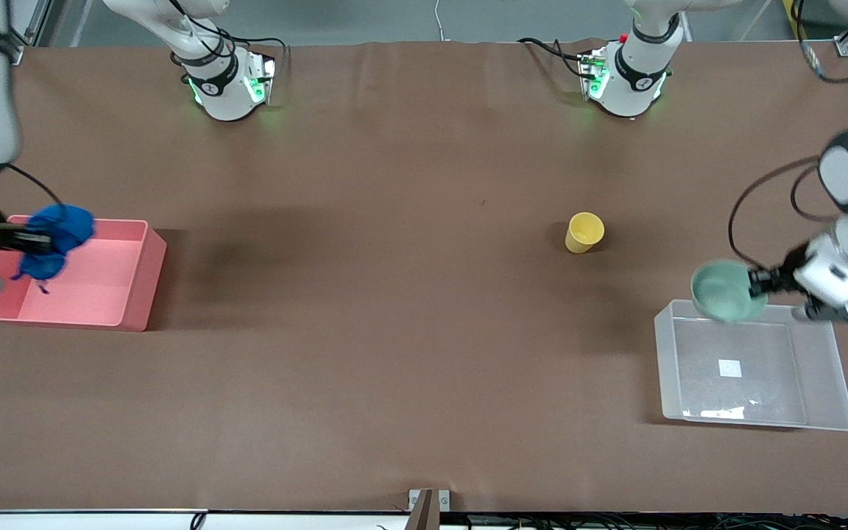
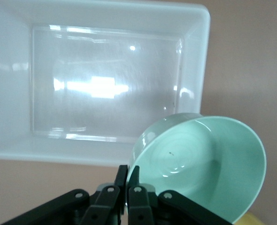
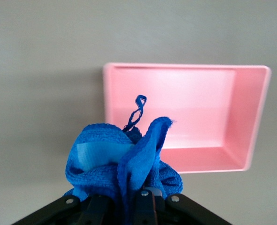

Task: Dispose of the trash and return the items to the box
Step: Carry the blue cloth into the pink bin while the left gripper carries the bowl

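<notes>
Brown bench [image 1: 394, 331] | right claw [image 1: 34, 240] clenched on blue wad [image 1: 59, 230] over pink tub [image 1: 129, 283] | left claw [image 1: 759, 280] grips mint bowl [image 1: 722, 291] by its rim over clear box [image 1: 832, 390] edge | yellow cup [image 1: 584, 232] upright mid-bench

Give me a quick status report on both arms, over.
Right claw shut on blue wad, over pink tub. Left claw shut on green bowl, over clear box edge. Yellow cup on table, untouched. Nothing blocking.
</notes>
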`<state>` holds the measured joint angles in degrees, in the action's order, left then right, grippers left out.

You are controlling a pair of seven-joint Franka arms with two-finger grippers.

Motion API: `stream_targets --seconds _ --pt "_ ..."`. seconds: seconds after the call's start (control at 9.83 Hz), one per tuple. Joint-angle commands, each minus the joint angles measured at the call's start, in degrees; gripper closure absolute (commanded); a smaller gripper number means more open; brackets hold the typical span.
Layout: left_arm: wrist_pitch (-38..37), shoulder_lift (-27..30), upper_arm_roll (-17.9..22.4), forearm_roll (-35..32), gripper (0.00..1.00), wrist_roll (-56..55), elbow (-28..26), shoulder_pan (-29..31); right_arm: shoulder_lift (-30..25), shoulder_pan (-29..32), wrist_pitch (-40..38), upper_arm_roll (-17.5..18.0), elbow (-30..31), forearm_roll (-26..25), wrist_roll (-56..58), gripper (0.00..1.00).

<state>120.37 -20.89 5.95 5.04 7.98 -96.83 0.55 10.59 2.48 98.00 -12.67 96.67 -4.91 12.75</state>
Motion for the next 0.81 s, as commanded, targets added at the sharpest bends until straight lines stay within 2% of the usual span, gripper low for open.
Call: stream_targets --seconds 0.0,0.2,0.31,0.41,0.61,0.71 --pt "-1.6 -13.9 3.2 3.2 1.0 3.0 13.3 0.1 0.2 0.6 12.6 -3.7 10.3 -0.3 5.5 0.99" --pt "-0.8 -19.9 3.9 5.7 1.0 5.9 16.6 0.2 0.8 1.7 30.6 -3.9 22.5 -0.3 5.8 0.98" --pt "0.2 -21.3 3.9 5.8 1.0 6.1 16.2 0.2 3.1 2.2 37.7 -3.9 26.1 -0.3 5.8 0.98" --pt "1.9 -22.6 4.0 5.9 0.99 6.4 16.1 0.2 5.2 2.4 43.3 -3.8 28.0 -0.2 5.7 0.98" --pt "6.0 -23.5 3.9 6.0 0.99 6.8 13.5 0.7 9.9 2.4 48.8 -3.8 29.5 2.3 5.7 0.94" --pt "7.4 -24.7 3.9 6.0 0.99 6.7 13.6 0.5 10.9 2.1 49.2 -3.7 30.0 3.5 5.7 0.77"
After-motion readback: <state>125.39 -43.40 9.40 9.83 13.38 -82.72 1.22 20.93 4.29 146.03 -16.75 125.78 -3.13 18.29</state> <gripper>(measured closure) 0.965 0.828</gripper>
